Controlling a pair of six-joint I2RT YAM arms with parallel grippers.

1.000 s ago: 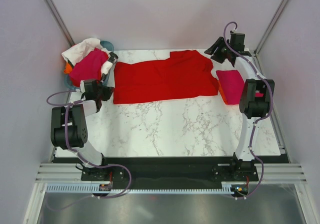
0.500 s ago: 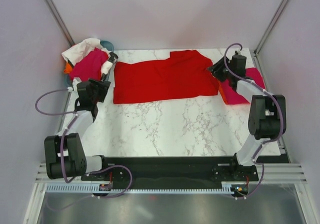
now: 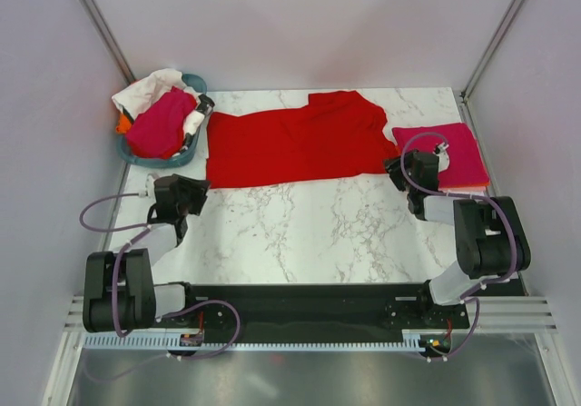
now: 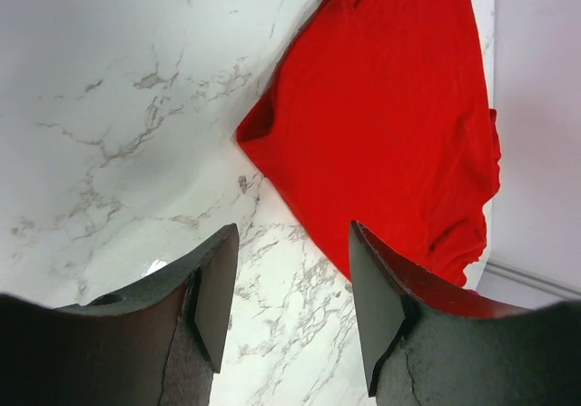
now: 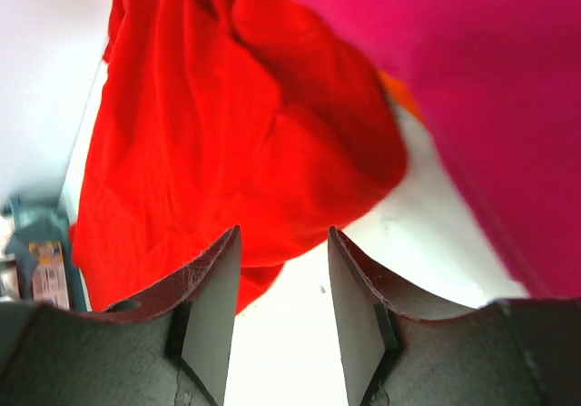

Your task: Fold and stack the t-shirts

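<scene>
— Marble counter (image 3: pixel 309 233): where's the red t-shirt (image 3: pixel 290 143)?
— Spread flat across the far half, with a folded magenta t-shirt (image 3: pixel 458 152) just right of it.
— Holding anything?
— No. The left fingers (image 4: pixel 211 288) and right fingers (image 5: pixel 211 306) both stand parted, empty.

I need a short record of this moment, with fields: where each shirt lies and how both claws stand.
red t-shirt: spread flat, far middle of table
magenta t-shirt: folded, right side
teal tub: far left, holds crumpled shirts
left claw: open, empty, by red t-shirt's near-left corner
right claw: open, empty, by its near-right corner
</scene>
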